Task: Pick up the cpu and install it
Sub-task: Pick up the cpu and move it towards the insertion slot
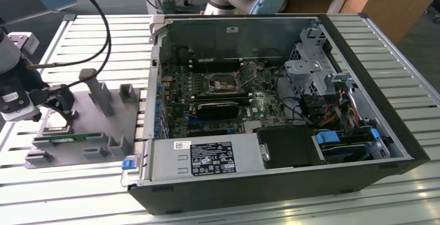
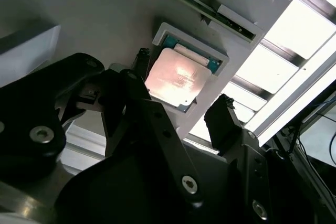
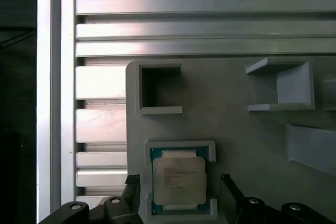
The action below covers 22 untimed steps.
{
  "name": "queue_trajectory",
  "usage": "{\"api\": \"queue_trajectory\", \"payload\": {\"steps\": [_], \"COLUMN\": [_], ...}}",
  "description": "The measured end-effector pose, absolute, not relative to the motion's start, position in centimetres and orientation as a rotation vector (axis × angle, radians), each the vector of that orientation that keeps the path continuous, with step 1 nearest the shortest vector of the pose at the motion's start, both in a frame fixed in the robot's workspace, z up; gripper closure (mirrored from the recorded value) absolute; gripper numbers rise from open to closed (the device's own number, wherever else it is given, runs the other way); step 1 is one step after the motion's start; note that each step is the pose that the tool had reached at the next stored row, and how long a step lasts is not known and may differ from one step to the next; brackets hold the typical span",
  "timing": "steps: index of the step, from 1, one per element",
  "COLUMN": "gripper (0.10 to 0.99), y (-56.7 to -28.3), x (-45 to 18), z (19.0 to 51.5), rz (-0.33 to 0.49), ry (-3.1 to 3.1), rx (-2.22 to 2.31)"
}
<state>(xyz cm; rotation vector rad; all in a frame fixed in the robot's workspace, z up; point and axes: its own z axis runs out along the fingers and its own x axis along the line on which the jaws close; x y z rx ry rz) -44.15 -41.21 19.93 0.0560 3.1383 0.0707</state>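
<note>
The cpu [image 3: 178, 182], a flat square chip with a silver-grey top plate, lies in a shallow square pocket of the grey holder block [image 3: 236, 124]. In both wrist views my gripper [image 3: 179, 182] is open, with one black fingertip [image 3: 132, 181] on each side of the chip and a gap between each and it. The second wrist view shows the cpu [image 2: 176, 80] between the fingers [image 2: 223, 116], lit and untouched. In the exterior view my gripper [image 1: 61, 101] hangs over the holder block [image 1: 89, 132] at the exterior view's left.
An open computer case [image 1: 275, 106] lies to the exterior view's right, its motherboard socket [image 1: 223, 84] exposed. A green memory stick [image 1: 62, 138] rests in the holder. Upright grey posts [image 1: 100, 93] stand on the block. The table is slatted aluminium [image 3: 210, 24].
</note>
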Motion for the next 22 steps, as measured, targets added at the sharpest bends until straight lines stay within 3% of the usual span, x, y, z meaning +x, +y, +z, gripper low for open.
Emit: {"api": "queue_trajectory", "payload": {"steps": [8, 10, 12, 13, 22], "gripper": [0.38, 0.459, 0.459, 0.525, 0.514], "y": [-41.3, -41.3, -41.3, -41.3, -41.3], "x": [-44.3, -44.3, -44.3, -44.3, -44.3], "z": [18.9, 18.7, 18.5, 18.3, 18.7], "rz": [0.102, 0.112, 0.114, 0.114, 0.115], "ry": [3.138, 3.137, 3.137, 3.138, 3.138], "rx": [0.056, 0.056, 0.056, 0.056, 0.056]}}
